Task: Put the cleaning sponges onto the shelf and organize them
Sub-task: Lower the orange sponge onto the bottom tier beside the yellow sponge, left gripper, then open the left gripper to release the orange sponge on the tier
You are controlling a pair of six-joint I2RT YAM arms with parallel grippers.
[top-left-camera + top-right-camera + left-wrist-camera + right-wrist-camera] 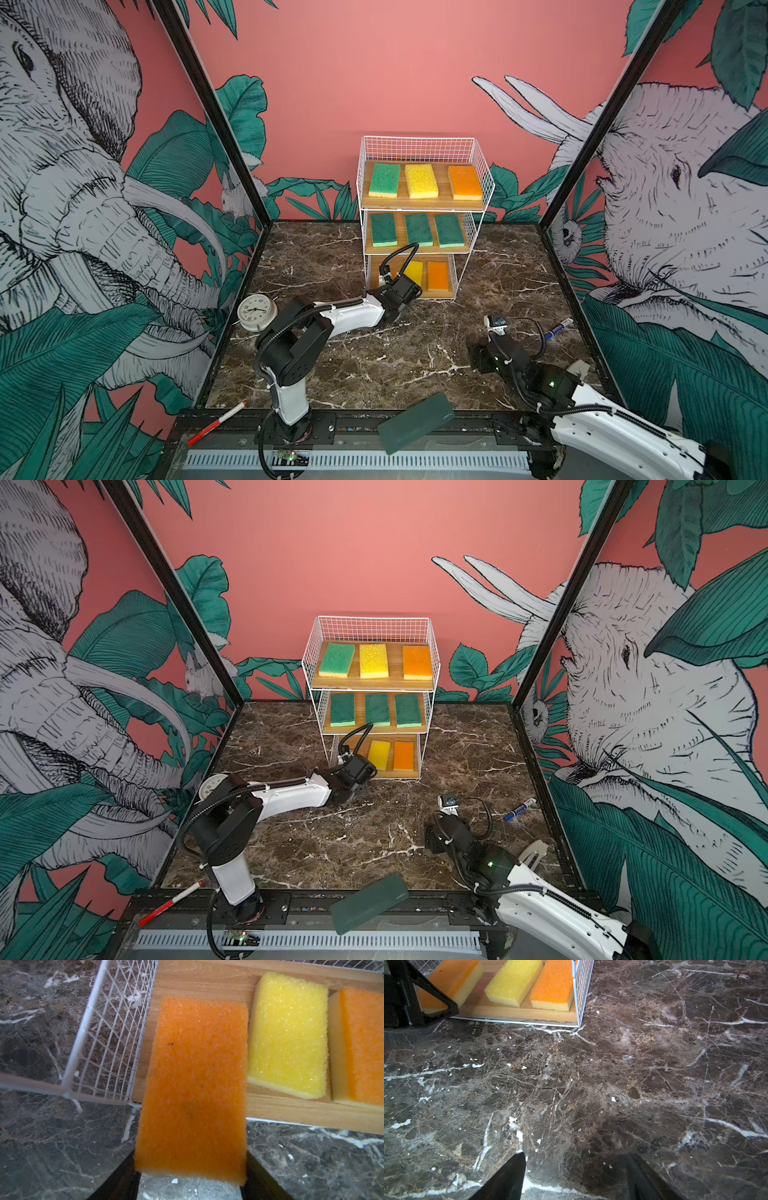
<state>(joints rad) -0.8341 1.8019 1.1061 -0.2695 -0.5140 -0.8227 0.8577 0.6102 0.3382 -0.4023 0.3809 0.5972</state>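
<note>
Left wrist: I'm gripping the orange sponge point(193, 1084) in my left end effector point(190, 1155), jaws wide, its far half over the bottom board point(197, 978). Releasing here, it could be tipping off the front; drifting sideways, I'd be nudging the yellow sponge point(288, 1032) or snagging the wire side point(108, 1032). Right wrist: my right end effector point(576, 1154) is hanging open, empty, above the marbled surface point(612, 1074). Both top views: eight sponges point(422, 180) are lying on the shelf point(417, 145), pink jungle-mural walls point(374, 62) closing round.

The white wire shelf point(417, 148) is standing mid-frame, carrying three bright sponges point(421, 180) on top and three dark green sponges point(419, 230) below. An orange sponge point(193, 1084) is overhanging the bottom board's point(197, 978) front edge, beside a yellow sponge point(288, 1036).
</note>
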